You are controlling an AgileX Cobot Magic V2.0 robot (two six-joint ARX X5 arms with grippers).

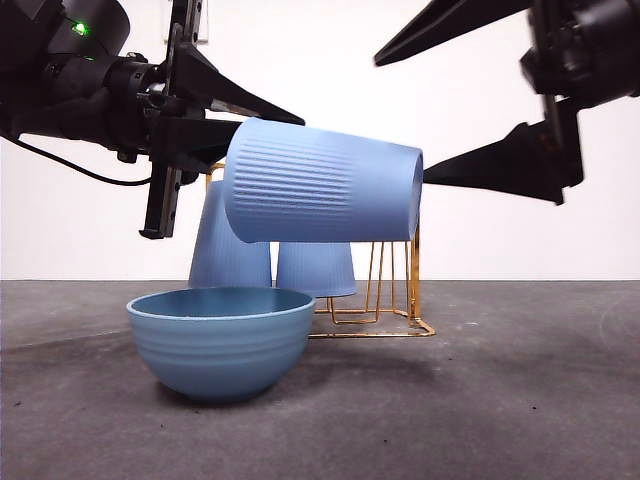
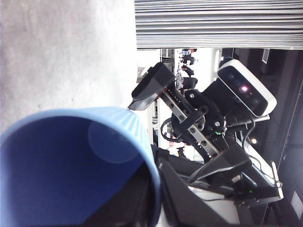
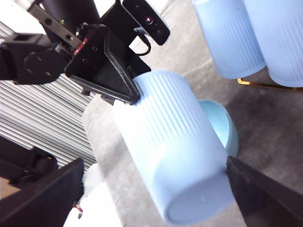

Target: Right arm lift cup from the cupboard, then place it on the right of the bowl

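Over the bench (image 1: 520, 400), the ribbed light blue cup (image 1: 320, 180) hangs sideways above the teal bowl (image 1: 220, 340) — my left fingers (image 1: 250, 100) clenched on its rim, my right fingers (image 1: 480, 165) spread wide about its base.

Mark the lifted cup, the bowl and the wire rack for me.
Cup (image 1: 320, 190), front view, ribbed side.
Bowl (image 1: 220, 345), front view, outer wall.
Rack (image 1: 370, 335), front view, bottom wire.

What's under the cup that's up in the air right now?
The bowl sits below the cup's wide end, apart from it. Farther back stand two more cups on the gold rack. The rack's left part is covered by them.
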